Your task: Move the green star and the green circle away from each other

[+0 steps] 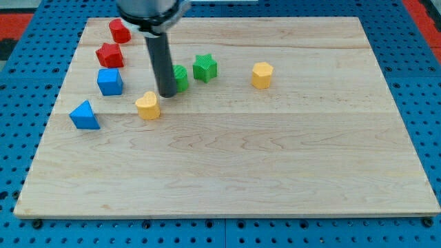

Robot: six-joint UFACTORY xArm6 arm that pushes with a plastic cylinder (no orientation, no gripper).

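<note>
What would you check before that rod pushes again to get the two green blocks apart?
1. My tip on the board, at the green circle's left edge: ok.
2. Green star in full view: ok.
3. Greens already apart: not ok, nearly touching.
4. Tip actually touching the circle: cannot tell.
5. Yellow heart clear of the tip: ok, though close.
6. Room around the yellow hexagon on the star's right: ok.

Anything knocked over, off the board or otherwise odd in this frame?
Nothing stands out. All blocks lie flat on the wooden board. My tip sits against the view's left side of the green circle, partly hiding it; the green star is just to its right.
</note>
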